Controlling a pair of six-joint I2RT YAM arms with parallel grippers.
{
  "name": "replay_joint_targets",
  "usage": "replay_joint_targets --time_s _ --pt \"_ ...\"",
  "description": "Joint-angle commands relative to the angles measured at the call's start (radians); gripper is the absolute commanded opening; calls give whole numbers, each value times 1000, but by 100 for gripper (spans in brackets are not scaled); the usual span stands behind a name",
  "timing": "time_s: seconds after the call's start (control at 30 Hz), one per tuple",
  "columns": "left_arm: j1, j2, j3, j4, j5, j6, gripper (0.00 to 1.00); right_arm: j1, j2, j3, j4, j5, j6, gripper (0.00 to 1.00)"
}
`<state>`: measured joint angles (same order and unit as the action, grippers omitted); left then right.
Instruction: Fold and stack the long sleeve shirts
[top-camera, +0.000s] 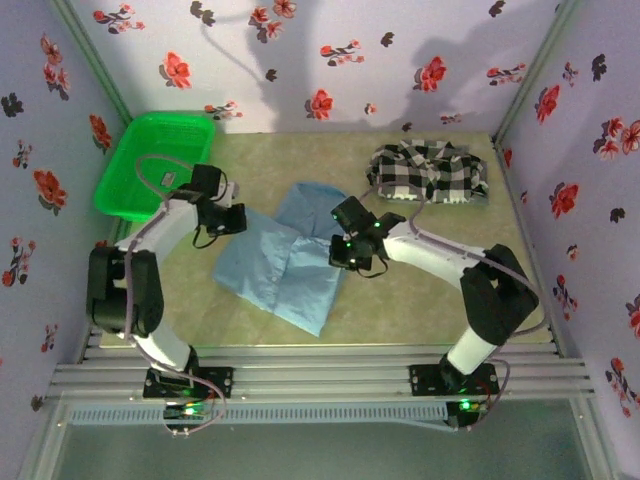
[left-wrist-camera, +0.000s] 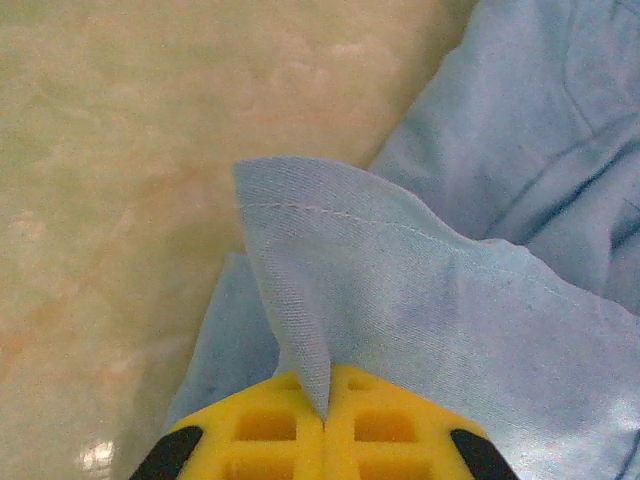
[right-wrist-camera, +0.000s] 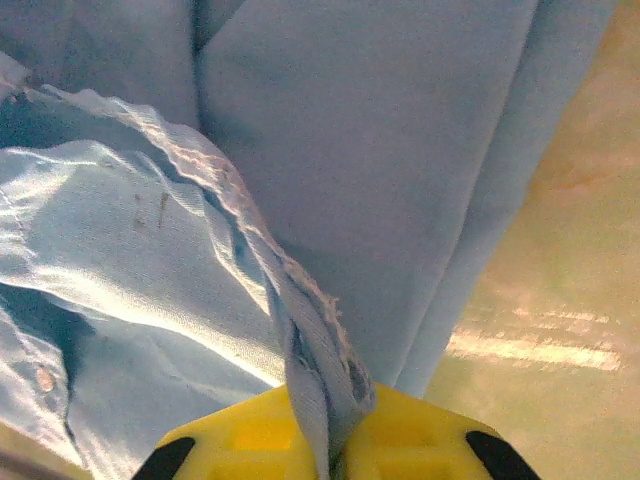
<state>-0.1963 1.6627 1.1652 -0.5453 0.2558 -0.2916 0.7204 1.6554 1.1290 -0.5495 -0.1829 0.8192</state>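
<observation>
The light blue shirt lies partly folded in the middle of the table. My left gripper is at its left edge, shut on a stitched hem corner pinched between the yellow pads. My right gripper is at the shirt's right side, shut on a bunched, frayed fold of the blue cloth between its yellow fingers. The black-and-white checked shirt lies folded at the back right of the table, apart from both grippers.
A green plastic basket stands at the back left, close behind the left arm. Floral walls close in the table on three sides. Bare tabletop shows in front of and to the right of the blue shirt.
</observation>
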Motion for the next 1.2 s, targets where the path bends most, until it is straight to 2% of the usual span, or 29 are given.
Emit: replay_joint_targets --time_s 0.0,0.07,0.1,0.17,0.27,0.3,0.37,0.5,0.57,0.63,0.7,0.83,0.9,1.07,1.17 --pt "3 69 45 45 0 -38 2 -30 67 20 -23 12 -63 16" --pt "-5 107 63 47 -10 -48 8 -41 93 21 -13 20 -69 21" --pt "-10 127 76 43 -13 -54 16 -46 106 27 -12 20 -72 27" --pt "-10 143 108 22 -27 -73 45 -49 115 42 -12 42 -83 36" --pt "-8 85 169 -39 -97 -100 71 -52 99 67 -46 85 -98 52" --pt "-2 43 203 -87 -127 -111 92 -50 85 79 -76 112 -104 55" --pt "3 -39 267 -203 -166 -139 99 -49 45 99 -137 169 -120 61" --pt "-3 -249 216 -415 -150 -277 100 -9 -40 143 -213 219 -198 70" --pt "-30 -367 106 -475 -133 -363 99 26 -45 175 -224 186 -247 71" --pt "-70 -501 -45 -465 -91 -482 97 47 -31 206 -202 100 -270 67" --pt "-124 -629 -221 -407 -39 -630 91 50 7 223 -126 -34 -272 61" --pt "-273 -746 -466 -206 -26 -896 72 45 151 322 -95 -148 -289 42" --pt "-330 -771 -562 -90 -38 -1018 67 44 236 409 -109 -197 -316 36" --pt "-393 -738 -674 151 -73 -1175 60 28 409 563 -177 -281 -382 29" --pt "-419 -676 -686 216 -110 -1212 56 16 479 615 -200 -305 -403 28"
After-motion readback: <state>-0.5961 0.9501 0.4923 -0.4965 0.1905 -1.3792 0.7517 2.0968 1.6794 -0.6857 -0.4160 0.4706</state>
